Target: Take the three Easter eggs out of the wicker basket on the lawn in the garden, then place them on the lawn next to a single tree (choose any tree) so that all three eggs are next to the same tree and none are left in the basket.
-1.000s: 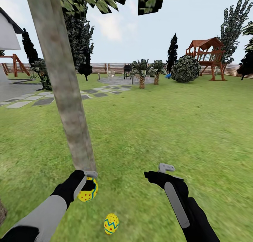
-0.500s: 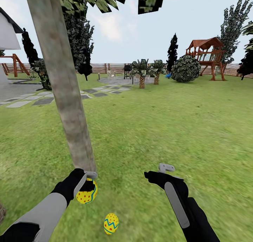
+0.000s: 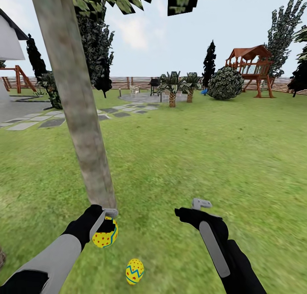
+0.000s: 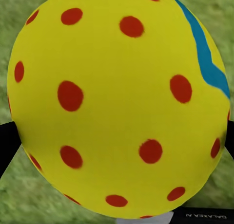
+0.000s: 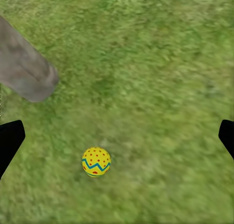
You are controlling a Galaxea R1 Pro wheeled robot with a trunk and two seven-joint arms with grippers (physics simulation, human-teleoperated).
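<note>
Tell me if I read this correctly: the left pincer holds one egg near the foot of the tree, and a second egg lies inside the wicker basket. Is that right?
Not quite. The left pincer does hold an egg by the foot of the tree, but the second egg lies on the bare lawn, not inside a basket. The head view shows it, and the right wrist view shows grass all around it.

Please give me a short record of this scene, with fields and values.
held item: yellow red-dotted Easter egg between the jaws of the left gripper
placed item: second yellow egg with blue zigzag band lying on the green lawn
landmark: pale grey-brown leaning tree trunk, base beside the left gripper
right gripper: open, empty
</note>
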